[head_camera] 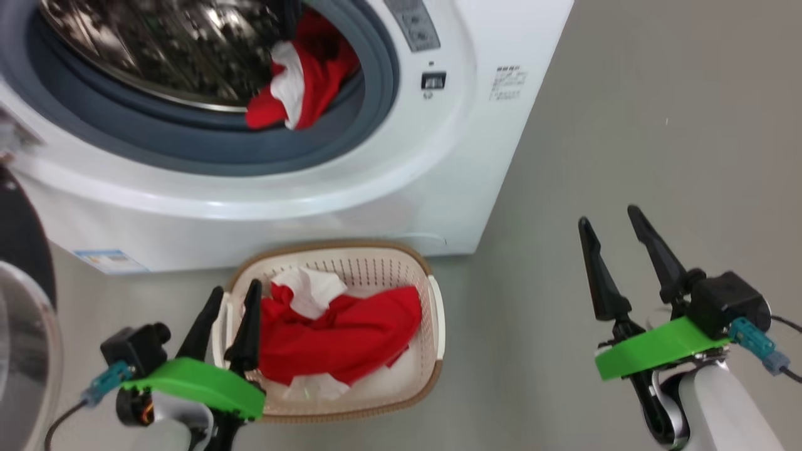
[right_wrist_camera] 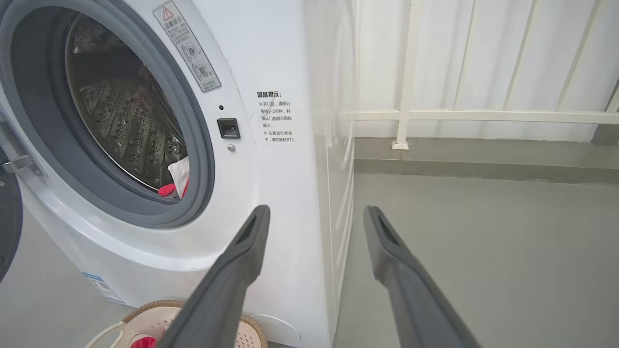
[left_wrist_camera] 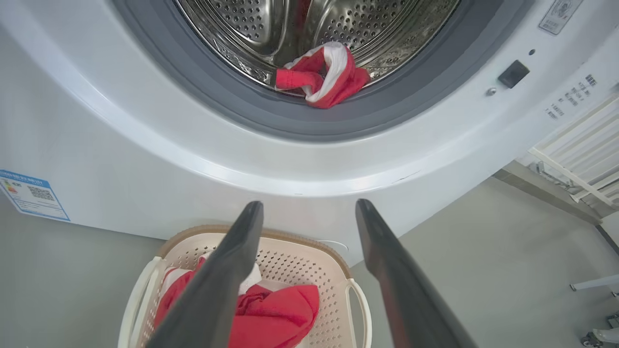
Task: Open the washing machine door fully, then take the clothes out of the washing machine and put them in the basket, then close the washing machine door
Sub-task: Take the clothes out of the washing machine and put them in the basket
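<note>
The white washing machine (head_camera: 401,175) stands with its door (head_camera: 22,300) swung open at the far left. One red and white garment (head_camera: 304,78) lies on the grey seal at the drum's lower lip, also seen in the left wrist view (left_wrist_camera: 321,75) and the right wrist view (right_wrist_camera: 176,181). A second red and white garment (head_camera: 341,332) lies in the cream basket (head_camera: 432,326) on the floor before the machine. My left gripper (head_camera: 235,294) hangs open over the basket's left end with nothing between its fingers (left_wrist_camera: 227,270). My right gripper (head_camera: 611,216) is open and empty over the floor to the right.
Grey floor (head_camera: 626,125) spreads to the right of the machine. A white railing and wall (right_wrist_camera: 459,116) stand behind it, beyond the machine's right side. A blue label (left_wrist_camera: 31,193) sits low on the machine's front.
</note>
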Available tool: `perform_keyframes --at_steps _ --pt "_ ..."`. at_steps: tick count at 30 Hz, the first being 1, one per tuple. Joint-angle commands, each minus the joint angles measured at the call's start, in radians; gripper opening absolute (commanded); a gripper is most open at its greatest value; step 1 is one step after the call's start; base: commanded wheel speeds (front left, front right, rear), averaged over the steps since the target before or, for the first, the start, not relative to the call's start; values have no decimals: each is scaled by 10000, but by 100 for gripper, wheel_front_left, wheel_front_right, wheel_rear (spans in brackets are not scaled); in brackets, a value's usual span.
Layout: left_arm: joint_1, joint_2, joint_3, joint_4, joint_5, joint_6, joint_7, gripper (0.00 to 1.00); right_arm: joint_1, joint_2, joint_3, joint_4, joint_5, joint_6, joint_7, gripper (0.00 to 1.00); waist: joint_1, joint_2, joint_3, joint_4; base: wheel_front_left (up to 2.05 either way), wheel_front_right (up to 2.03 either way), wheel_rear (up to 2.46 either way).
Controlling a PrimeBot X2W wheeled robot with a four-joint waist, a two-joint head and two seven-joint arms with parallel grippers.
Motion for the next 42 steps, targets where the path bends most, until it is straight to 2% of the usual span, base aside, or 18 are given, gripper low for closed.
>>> perform_keyframes --at_steps 1,3,11,20,28,42 --pt "294 309 478 -492 295 -55 -120 100 149 30 173 -182 -44 75 -63 100 0 0 -887 162 0 0 0" --pt "677 370 682 -999 897 -24 -121 100 313 30 152 -154 -23 75 -63 100 0 0 -1147 140 0 0 0" --pt "2240 -106 2039 -3299 1992 -41 -121 100 963 30 -2 -283 -26 75 -63 100 0 0 -1987 -9 0 0 0" --pt "3508 -184 2309 -5261 2554 -53 -121 100 1574 30 -357 -955 -165 75 -63 100 0 0 -2480 -72 0 0 0" --pt "4060 -79 2434 -5897 2549 -54 -122 100 1932 30 -481 -1328 -235 75 -63 100 0 0 -2574 -113 0 0 0" --pt "4121 -146 2479 -5876 2696 -55 -122 100 1974 30 -433 -1331 -223 75 -63 100 0 0 -2588 -167 0 0 0"
